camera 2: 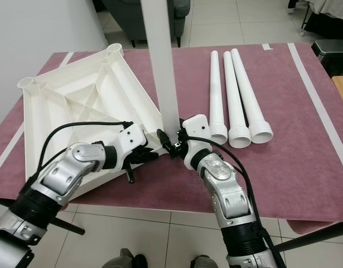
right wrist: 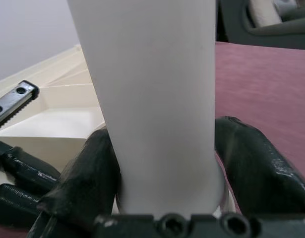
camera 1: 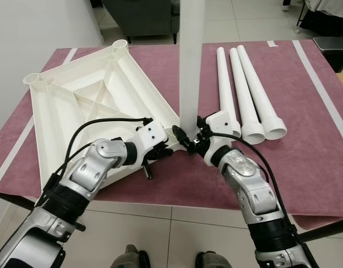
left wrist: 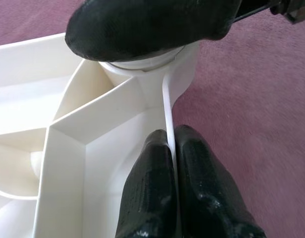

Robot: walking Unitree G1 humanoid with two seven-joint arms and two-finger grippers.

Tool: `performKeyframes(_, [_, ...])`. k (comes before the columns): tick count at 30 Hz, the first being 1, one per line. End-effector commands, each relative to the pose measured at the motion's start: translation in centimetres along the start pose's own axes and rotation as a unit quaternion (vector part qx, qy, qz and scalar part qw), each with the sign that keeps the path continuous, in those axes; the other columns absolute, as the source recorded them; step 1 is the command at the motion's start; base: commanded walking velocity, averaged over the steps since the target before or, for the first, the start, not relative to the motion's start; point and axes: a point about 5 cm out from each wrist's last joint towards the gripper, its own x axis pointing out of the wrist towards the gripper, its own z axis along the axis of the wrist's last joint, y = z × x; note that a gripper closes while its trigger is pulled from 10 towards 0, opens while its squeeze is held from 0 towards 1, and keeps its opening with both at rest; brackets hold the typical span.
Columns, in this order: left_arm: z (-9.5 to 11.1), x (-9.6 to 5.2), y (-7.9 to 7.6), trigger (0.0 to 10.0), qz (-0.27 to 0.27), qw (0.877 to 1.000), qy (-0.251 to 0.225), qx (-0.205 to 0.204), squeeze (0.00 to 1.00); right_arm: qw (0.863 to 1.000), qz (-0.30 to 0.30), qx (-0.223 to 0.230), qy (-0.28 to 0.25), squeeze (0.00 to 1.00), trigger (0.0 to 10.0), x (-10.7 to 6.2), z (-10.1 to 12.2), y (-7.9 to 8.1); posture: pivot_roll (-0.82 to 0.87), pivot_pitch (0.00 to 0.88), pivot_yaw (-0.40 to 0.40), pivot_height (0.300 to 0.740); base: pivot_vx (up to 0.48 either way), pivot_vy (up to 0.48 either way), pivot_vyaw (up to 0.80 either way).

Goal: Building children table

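Your right gripper is clamped around the foot of the upright table leg, a black finger on each side of the white tube, right where it enters the near corner socket of the upturned table top. Your left gripper is pinched together on the thin rim wall of that same corner, holding the top down on the maroon mat.

Judging by the look, the leg is a hollow, smooth plastic tube: light, stiff, and slippery under rubber pads, so keep your hold low near the threaded end, where a twist carries best and the tall shaft levers least. The table top is a ribbed moulding, rigid but light enough to skate on the cloth; its edge wall is thin, so grip firmly without crushing.

Beyond the grippers, three spare legs lie side by side on the mat to your right, threaded collars toward you. Three corner sockets, such as the far socket, stand unfilled.
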Motion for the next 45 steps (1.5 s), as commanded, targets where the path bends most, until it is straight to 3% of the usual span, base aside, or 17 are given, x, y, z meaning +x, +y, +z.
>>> performKeyframes(1, [0.6, -1.3, -0.8, 10.0, -0.091, 0.995, -0.005, 0.04, 0.0, 1.0, 0.002, -0.016, -0.022, 0.0, 10.0, -0.6, 1.1, -0.9, -0.02, 0.094, 0.136, 0.74, 0.0, 0.0, 0.0])
performKeyframes(6, [-0.1, -3.3, -1.6, 10.0, -0.118, 0.992, 0.009, 0.049, 0.0, 0.991, 0.132, -0.02, -0.011, 0.0, 10.0, -1.6, 1.1, 1.0, -0.01, 0.097, 0.131, 0.74, 0.0, 0.0, 0.0])
performKeyframes(11, [-0.6, -3.9, -1.9, 10.0, -0.124, 0.991, 0.019, 0.045, 0.0, 0.981, 0.191, -0.031, 0.006, 0.0, 10.0, -2.1, 0.5, 2.2, -0.01, 0.099, 0.129, 0.74, 0.0, 0.0, 0.0])
performKeyframes(12, [-0.6, -3.9, -2.0, 10.0, -0.123, 0.991, 0.02, 0.042, 0.0, 0.978, 0.205, -0.029, 0.01, 0.0, 5.9, -2.3, 0.2, 2.6, -0.01, 0.101, 0.129, 0.74, 0.0, 0.0, 0.0])
performKeyframes(15, [-0.6, -3.9, -2.0, 10.0, -0.123, 0.991, 0.02, 0.041, 0.0, 0.977, 0.213, -0.027, 0.012, 0.0, 5.9, -2.4, 0.1, 2.7, -0.01, 0.101, 0.129, 0.74, 0.0, 0.0, 0.0])
performKeyframes(16, [-0.6, -3.8, -2.1, 10.0, -0.124, 0.991, 0.02, 0.04, 0.0, 0.975, 0.219, -0.024, 0.014, 0.0, 0.0, -2.5, -0.1, 2.8, -0.01, 0.101, 0.129, 0.74, 0.0, 0.0, 0.0])
performKeyframes(24, [-0.6, -3.0, -1.9, 10.0, -0.119, 0.992, 0.016, 0.033, 0.0, 0.975, 0.221, -0.011, 0.03, 0.0, 0.0, -2.8, -1.1, 3.4, -0.02, 0.106, 0.135, 0.74, 0.0, 0.0, 0.0])
performKeyframes(27, [0.0, -1.7, -1.6, 10.0, -0.107, 0.994, -0.001, 0.026, 0.0, 0.987, 0.146, -0.016, 0.071, 0.0, 0.0, -2.2, -2.9, 3.1, -0.02, 0.109, 0.135, 0.74, 0.0, 0.0, 0.0])
performKeyframes(28, [0.0, -1.7, -1.6, 10.0, -0.107, 0.994, -0.001, 0.026, 0.0, 0.987, 0.146, -0.016, 0.071, 0.0, 0.0, -2.2, -2.9, 3.1, -0.02, 0.109, 0.135, 0.74, 0.0, 0.0, 0.0])
performKeyframes(29, [0.2, -1.1, -1.3, 10.0, -0.099, 0.995, -0.006, 0.024, 0.0, 0.991, 0.103, -0.022, 0.084, 0.0, 0.0, -1.7, -3.4, 2.7, -0.02, 0.109, 0.135, 0.74, 0.0, 0.0, 0.0])
performKeyframes(30, [0.2, -1.1, -1.3, 10.0, -0.099, 0.995, -0.006, 0.024, 0.0, 0.991, 0.103, -0.022, 0.084, 0.0, 0.0, -1.7, -3.4, 2.7, -0.02, 0.109, 0.135, 0.74, 0.0, 0.0, 0.0])
performKeyframes(32, [1.0, 0.3, -0.6, 10.0, -0.073, 0.997, -0.017, 0.019, 0.0, 0.993, -0.013, -0.018, 0.116, 0.0, 0.0, -0.8, -4.5, 1.5, -0.02, 0.111, 0.134, 0.74, 0.0, 0.0, 0.0])
performKeyframes(33, [1.0, 0.3, -0.6, 10.0, -0.073, 0.997, -0.017, 0.019, 0.0, 0.993, -0.013, -0.018, 0.116, 0.0, 0.0, -0.8, -4.5, 1.5, -0.02, 0.111, 0.134, 0.74, 0.0, 0.0, 0.0])
performKeyframes(35, [1.7, 1.5, 0.2, 10.0, -0.051, 0.998, -0.021, 0.015, 0.0, 0.984, -0.114, -0.003, 0.14, 0.0, 0.0, -0.4, -5.0, 0.5, -0.02, 0.111, 0.135, 0.74, 0.0, 0.0, 0.0])
performKeyframes(36, [1.7, 1.5, 0.2, 10.0, -0.051, 0.998, -0.021, 0.015, 0.0, 0.984, -0.114, -0.003, 0.14, 0.0, 0.0, -0.4, -5.0, 0.5, -0.02, 0.111, 0.135, 0.74, 0.0, 0.0, 0.0])
performKeyframes(37, [2.3, 2.7, 1.0, 10.0, -0.025, 0.999, -0.023, 0.01, 0.0, 0.968, -0.194, 0.012, 0.156, 0.0, 0.0, -0.3, -5.5, -0.3, -0.02, 0.111, 0.136, 0.74, 0.0, 0.0, 0.0])
performKeyframes(45, [3.0, 4.4, 2.0, 10.0, 0.01, 1.0, -0.018, -0.001, 0.0, 0.955, -0.249, 0.018, 0.161, 0.0, 0.0, 0.0, -5.6, -0.5, -0.03, 0.113, 0.141, 0.74, 0.0, 0.0, 0.0])
